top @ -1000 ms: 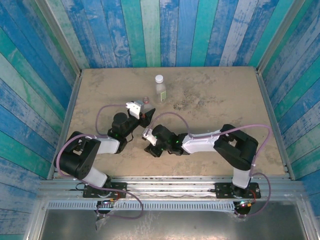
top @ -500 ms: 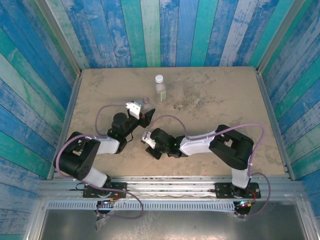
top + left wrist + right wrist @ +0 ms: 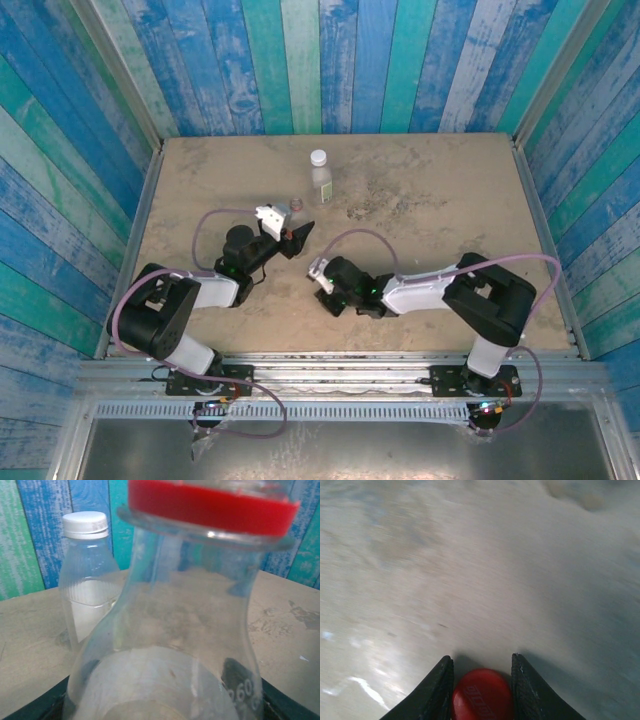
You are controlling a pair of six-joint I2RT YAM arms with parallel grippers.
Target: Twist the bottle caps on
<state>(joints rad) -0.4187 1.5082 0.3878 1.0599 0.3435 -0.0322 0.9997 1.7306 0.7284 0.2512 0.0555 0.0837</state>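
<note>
**mo:** Top view first. Left hand (image 3: 294, 222) looks clamped on the open bottle (image 3: 295, 206), which stands just left of the capped bottle (image 3: 320, 178) and a bit nearer the bases. Right hand (image 3: 328, 298) is low over the surface (image 3: 440, 200), well apart from the capped bottle on the base side. Risk?

**jk:** Those two bottles are close. I'd guess bringing the cap in from the right could clip the capped bottle and knock it over.

**mo:** Left wrist: open bottle right up close and upright, with a red ring (image 3: 210, 507) at the neck. The capped bottle is behind it to the left, white cap (image 3: 85, 522) on.

**jk:** The wall is smooth and the grip is low. Twisting might spin the bottle in the hand instead of seating the threads.

**mo:** Right wrist: fingers (image 3: 440, 690) pinched on the red cap (image 3: 482, 695). It's blurry, so I can't tell if it's off the surface.

**jk:** If it's held a bit crooked, it could cross-thread or pop out.

**mo:** Compared with a second ago, the right hand was wider open and sat further left of the capped bottle. Now it's closed and has slid right, elbow too. The left hand barely nudged, and the capped bottle is in the same spot.
</note>
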